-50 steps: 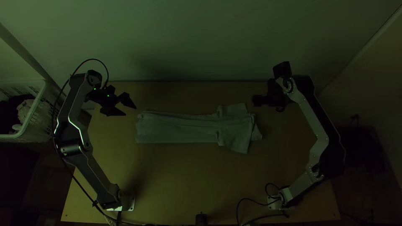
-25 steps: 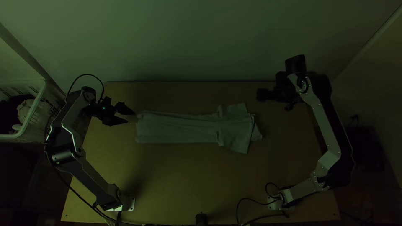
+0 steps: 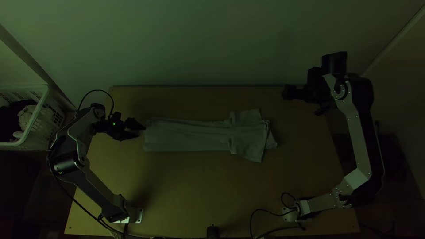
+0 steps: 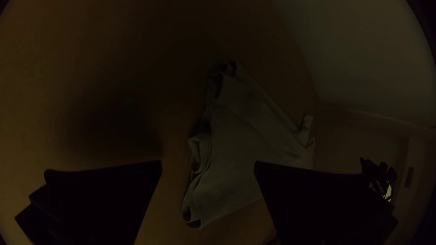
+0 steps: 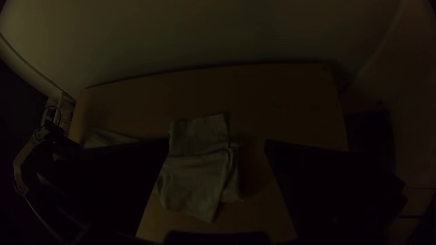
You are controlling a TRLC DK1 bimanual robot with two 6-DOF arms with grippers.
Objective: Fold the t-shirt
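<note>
Grey-green t-shirt is lying as a long folded strip on the tabletop, narrow end just beside the left gripper's fingers, sleeve end between the two grippers but nearer the right gripper's fingers. Both sets of fingers are standing apart, released, gripping nothing. Main risk I'm seeing: left fingers pinching only the top layer, because the edges are sitting stacked and uneven with a loop poking out; the strip would then be peeling open. Coming in low could be shoving the narrow end into a bunch instead of getting under it. Also, nothing is pinning the sleeve end, so a pull could be dragging the whole strip or skewing it, and the flared sleeves would be sticking out of the next fold. Count: one t-shirt, two grippers, two arms, one tabletop, one white basket sitting behind the left fingers, off the tabletop, holding cloths I'm not managing to count.
</note>
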